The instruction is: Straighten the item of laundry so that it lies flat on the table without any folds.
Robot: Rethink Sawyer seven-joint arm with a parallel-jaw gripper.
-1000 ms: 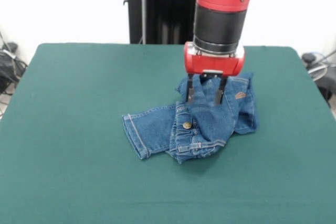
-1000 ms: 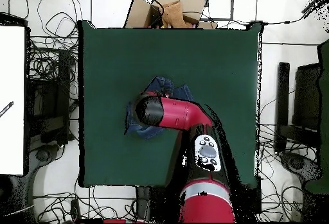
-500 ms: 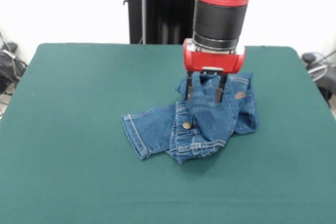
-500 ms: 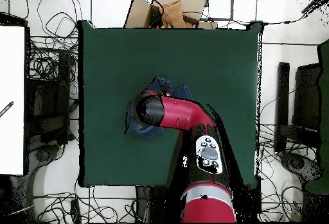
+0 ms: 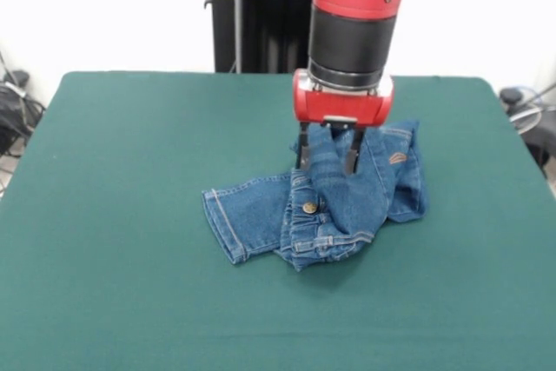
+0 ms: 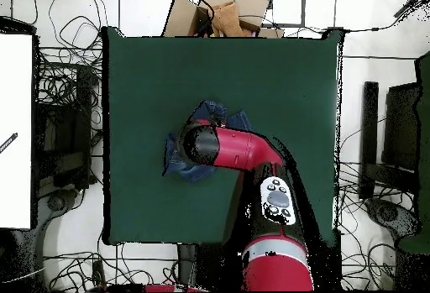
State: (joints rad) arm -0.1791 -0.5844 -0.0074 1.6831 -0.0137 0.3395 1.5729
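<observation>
The item of laundry (image 5: 252, 210), a small pair of blue denim jeans, lies crumpled right of the middle of the green table (image 5: 130, 171). One leg points left, the gathered waistband with its brass button faces front, and the rest is bunched to the right. My gripper (image 5: 327, 152) stands straight down over the heap, open around a raised fold of denim between its two fingers. Seen from overhead, the red arm (image 6: 231, 147) covers the gripper and most of the jeans (image 6: 178, 165), leaving only their edges showing.
The table (image 6: 277, 80) spreads far beyond the jeans on every side. A cardboard box (image 6: 220, 11) sits past one table edge and a white board (image 6: 15, 130) lies off another. Cables lie on the floor around the table.
My gripper has shifted a little to the left in the front view, and the raised fold has gone with it. The other parts of the jeans have stayed put.
</observation>
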